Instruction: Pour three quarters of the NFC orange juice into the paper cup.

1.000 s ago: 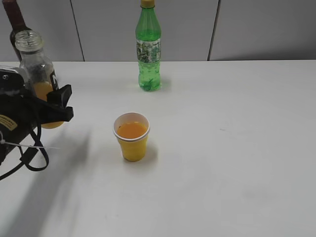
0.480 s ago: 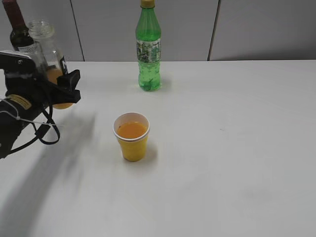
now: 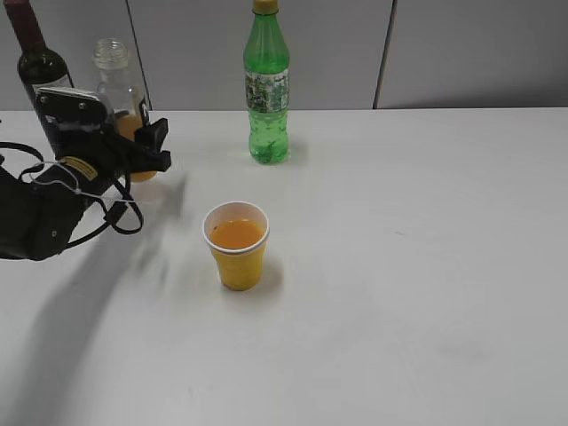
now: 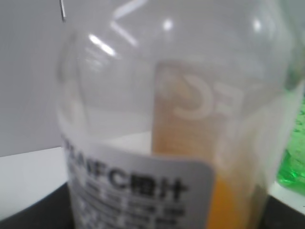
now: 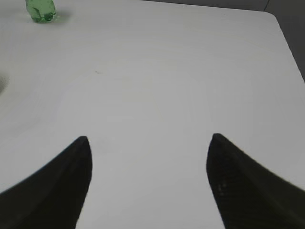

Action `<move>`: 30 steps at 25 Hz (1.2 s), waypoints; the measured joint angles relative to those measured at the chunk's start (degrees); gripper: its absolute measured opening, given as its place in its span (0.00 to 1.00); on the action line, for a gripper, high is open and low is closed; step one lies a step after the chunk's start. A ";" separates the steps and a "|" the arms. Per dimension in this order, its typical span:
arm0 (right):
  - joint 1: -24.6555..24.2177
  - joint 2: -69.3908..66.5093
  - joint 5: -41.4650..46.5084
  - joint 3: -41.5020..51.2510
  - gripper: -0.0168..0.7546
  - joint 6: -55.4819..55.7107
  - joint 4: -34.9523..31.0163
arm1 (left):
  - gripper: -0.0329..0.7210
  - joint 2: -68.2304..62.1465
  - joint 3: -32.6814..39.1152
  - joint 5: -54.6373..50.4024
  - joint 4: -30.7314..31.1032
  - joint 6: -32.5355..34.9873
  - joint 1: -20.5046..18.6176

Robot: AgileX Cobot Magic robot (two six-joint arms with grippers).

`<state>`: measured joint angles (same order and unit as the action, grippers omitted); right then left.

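The NFC orange juice [image 3: 115, 84] is a small clear capless bottle with a little orange liquid low in it. It stands upright at the table's far left, held in my left gripper [image 3: 133, 146], which is shut on it. In the left wrist view the NFC orange juice [image 4: 157, 157] fills the frame, label toward the camera. The paper cup [image 3: 237, 246], yellow with a white rim, stands in the middle of the table and holds orange liquid. My right gripper [image 5: 147, 143] is open and empty over bare table; it does not show in the exterior view.
A tall green bottle [image 3: 266, 84] stands at the back centre, also in the right wrist view [image 5: 41, 10]. A dark wine bottle [image 3: 35, 58] stands at the far left behind my left arm. The white table [image 3: 399, 266] extends right and toward the front.
My left gripper has carried the juice bottle back, away from the front left toward the far left beside the wine bottle. The cup has not moved.
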<state>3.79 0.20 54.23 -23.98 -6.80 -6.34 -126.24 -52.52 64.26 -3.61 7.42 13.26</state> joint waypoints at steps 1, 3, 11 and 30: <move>0.00 0.00 0.00 0.00 0.79 0.00 0.00 | 0.66 -0.77 -0.84 -0.06 0.05 0.00 -0.05; 0.00 0.00 0.00 0.00 0.79 0.00 0.00 | 0.66 -1.96 -1.87 -0.25 0.01 0.00 -0.05; 0.00 0.00 0.00 0.00 0.79 0.00 0.00 | 0.66 -5.34 -2.44 -0.04 0.01 -0.08 -0.05; 0.00 0.00 0.00 0.00 0.79 0.00 0.00 | 0.79 -5.28 -0.86 2.83 -0.11 -0.13 -0.05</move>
<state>3.79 0.20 54.23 -23.98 -6.80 -6.34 -131.52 -53.39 67.09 -3.72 7.29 13.20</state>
